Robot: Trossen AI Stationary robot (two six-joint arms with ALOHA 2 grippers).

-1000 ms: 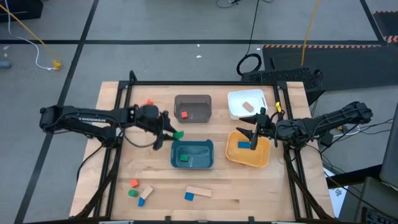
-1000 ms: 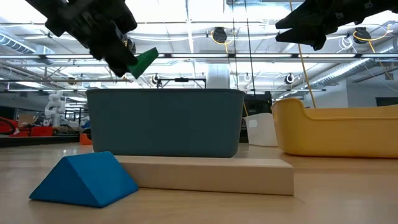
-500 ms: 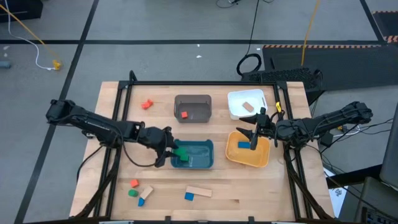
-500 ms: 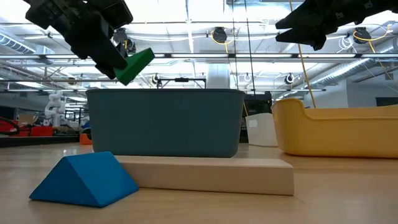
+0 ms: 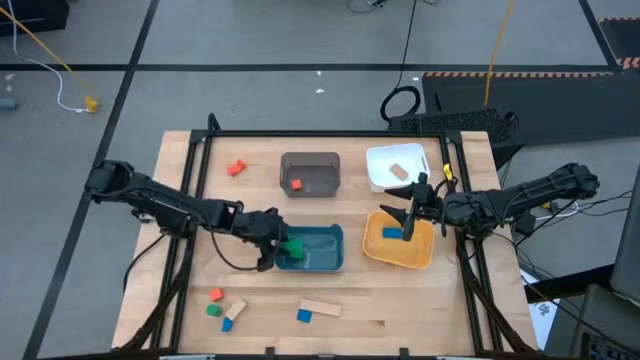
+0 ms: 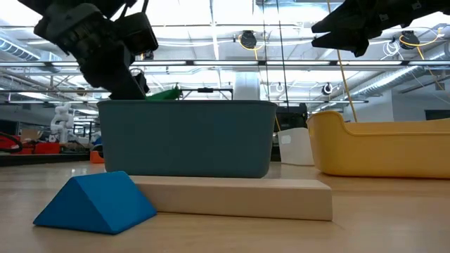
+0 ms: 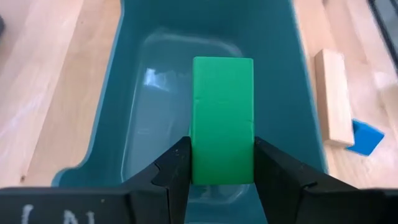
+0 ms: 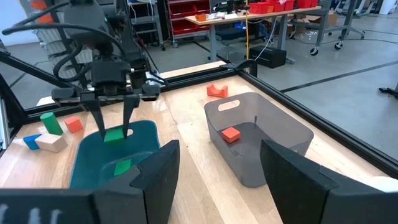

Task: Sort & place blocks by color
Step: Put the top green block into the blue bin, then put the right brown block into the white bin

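Green and rectangular, the block held by the left gripper hangs just inside the open top of the teal bin, jaws clamped on its two long sides. A second green block lies on the bin's floor. The right gripper hovers over the yellow bin, its jaws apart and empty; a blue block sits inside that bin. A red block rests in the grey bin, and a light wood piece in the white bin. On the tabletop lie a red block near the far left corner and, along the near edge, orange, green, blue and plain wood pieces.
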